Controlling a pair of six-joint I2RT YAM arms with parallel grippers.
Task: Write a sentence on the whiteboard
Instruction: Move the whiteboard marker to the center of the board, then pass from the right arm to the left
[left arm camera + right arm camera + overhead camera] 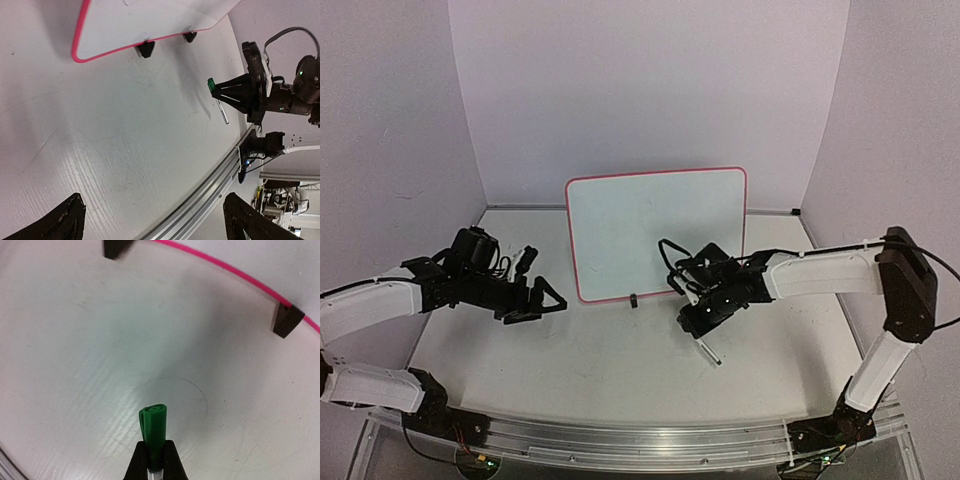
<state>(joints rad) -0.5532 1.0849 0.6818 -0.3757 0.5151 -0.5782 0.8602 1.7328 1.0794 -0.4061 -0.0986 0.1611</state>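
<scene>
Here the whiteboard point(655, 235) stands behind left fingers point(65, 222), apart, and right fingers point(136, 465) clamping marker point(154, 427).

Top cam high behind bases point(428, 408), facing whiteboard point(656, 235). Wrist cams low, looking past own fingers point(65, 220). Both share board's feet point(146, 48) ahead of them, plus marker point(223, 112).

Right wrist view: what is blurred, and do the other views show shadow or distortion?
Right wrist: the marker cap is sharp, the upper-left clip foot is blurred. Left wrist: a soft shadow lies on the table near the whiteboard. Top: the front rail looks bowed by the lens.
</scene>
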